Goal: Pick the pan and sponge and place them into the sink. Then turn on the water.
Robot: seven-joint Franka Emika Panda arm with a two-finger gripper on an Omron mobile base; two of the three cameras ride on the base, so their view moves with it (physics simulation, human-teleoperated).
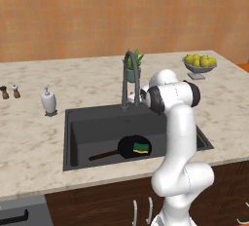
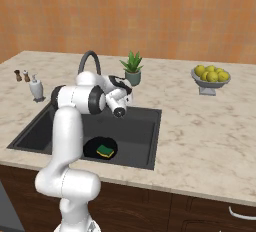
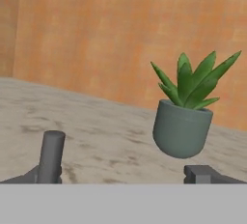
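Left base view shows the pan (image 1: 130,147) lying flat on the floor of the sink (image 1: 78,132), its handle pointing toward the basin's left side, with the sponge (image 1: 141,147) resting on top of it, green side up. In the right base view the same pan (image 2: 97,148) and sponge (image 2: 105,150) sit near the front of the sink (image 2: 145,126). The faucet (image 1: 127,79) arches up from the counter (image 1: 29,142) behind the basin, and the arm's hand is raised beside it, close to its base. In the hand view the gripper (image 3: 125,172) looks along the counter at a potted plant (image 3: 185,117); only the tips of its fingers (image 3: 205,174) show, set wide apart, holding nothing, and a dark upright post (image 3: 50,156) stands at the lower left. A soap bottle (image 1: 48,101) stands left of the sink, and a fruit bowl (image 1: 200,64) sits far right.
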